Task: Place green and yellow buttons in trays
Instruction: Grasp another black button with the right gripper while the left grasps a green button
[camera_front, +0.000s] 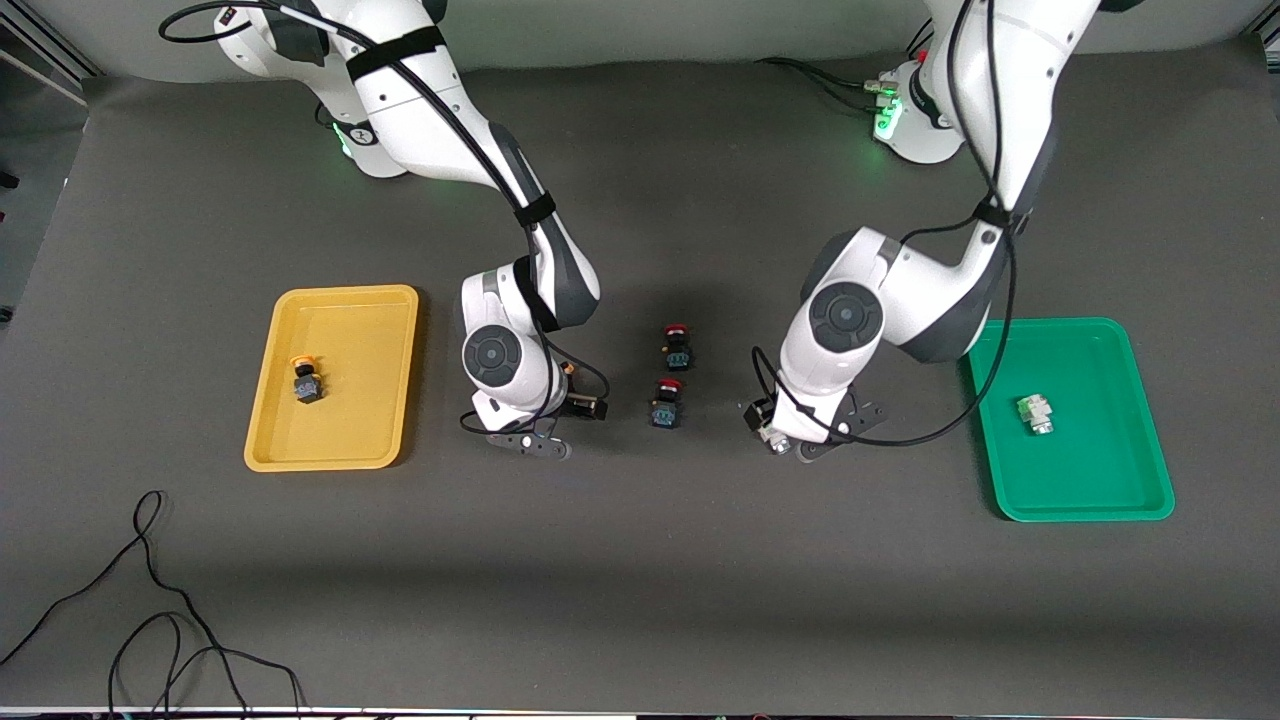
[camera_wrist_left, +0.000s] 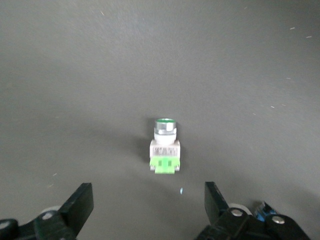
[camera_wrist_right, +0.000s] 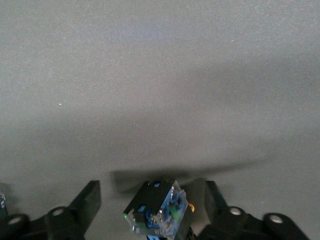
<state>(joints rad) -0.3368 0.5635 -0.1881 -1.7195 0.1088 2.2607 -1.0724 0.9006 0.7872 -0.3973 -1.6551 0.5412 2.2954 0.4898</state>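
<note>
My right gripper (camera_wrist_right: 152, 202) is low over the table between the yellow tray (camera_front: 335, 305) and the red-capped switches. It is open, a finger on each side of a yellow button (camera_wrist_right: 159, 207) with a black-blue body, neither finger touching it. Another yellow button (camera_front: 306, 380) lies in the yellow tray. Raised over the table beside the green tray (camera_front: 1100, 490), my left gripper (camera_wrist_left: 148, 205) is open. A green button (camera_wrist_left: 165, 147) on a white body lies on the table just ahead of its fingertips. A second green button (camera_front: 1036, 413) rests in the green tray.
Two red-capped black switches (camera_front: 677, 345) (camera_front: 667, 402) lie mid-table between the two hands. A loose black cable (camera_front: 160, 620) curls on the table near the front camera, toward the right arm's end.
</note>
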